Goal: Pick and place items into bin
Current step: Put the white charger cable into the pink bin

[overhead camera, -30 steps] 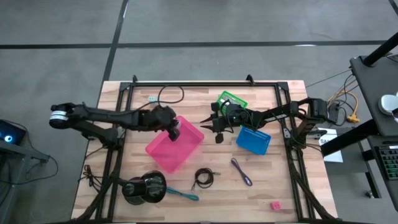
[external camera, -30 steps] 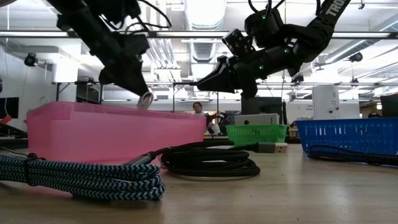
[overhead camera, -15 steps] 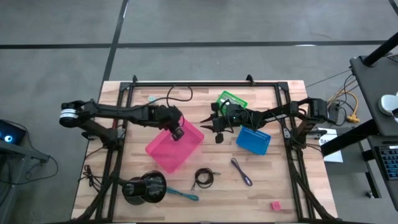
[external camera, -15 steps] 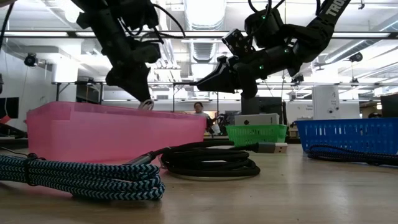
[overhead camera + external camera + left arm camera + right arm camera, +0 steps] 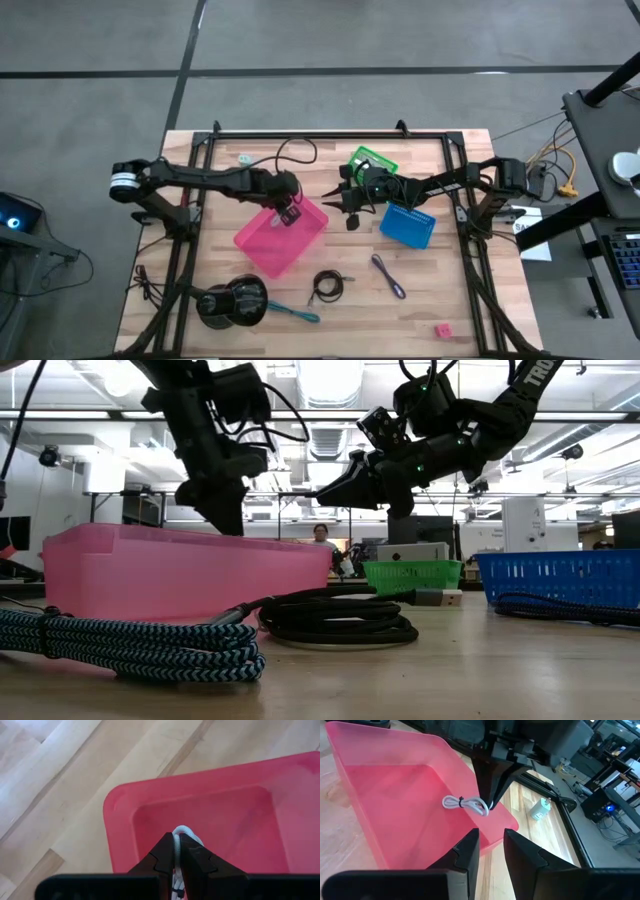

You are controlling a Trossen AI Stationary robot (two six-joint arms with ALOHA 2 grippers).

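Note:
My left gripper (image 5: 290, 211) reaches down into the pink bin (image 5: 262, 250), shut on a whitish cord (image 5: 464, 803). In the low view its fingertips dip behind the bin's rim (image 5: 190, 536). My right gripper (image 5: 337, 197) hovers open just right of the bin, above the table, touching nothing; it shows high up in the low view (image 5: 325, 490). A black coiled cord (image 5: 327, 286), a purple cord (image 5: 388, 275), a teal cord (image 5: 295, 314) and a red block (image 5: 442, 330) lie flat on the table nearer the front edge. My left gripper pinches the whitish cord between its two fingertips (image 5: 176, 840), coming from above and pointing down into the bin. The small bundled coil (image 5: 455, 801) sticks out sideways from the fingertips, well above the bin's floor.
A green basket (image 5: 372, 162) and a blue basket (image 5: 407, 226) stand right of the pink bin, under the right arm. A large black round object (image 5: 232, 301) sits at the front left. A small pale item (image 5: 243, 158) lies near the far edge.
My left gripper has moved a little toward the table's right and down, carrying the whitish cord from above the bin's rim to inside the bin. It has stayed shut on the cord. The right arm has kept still.

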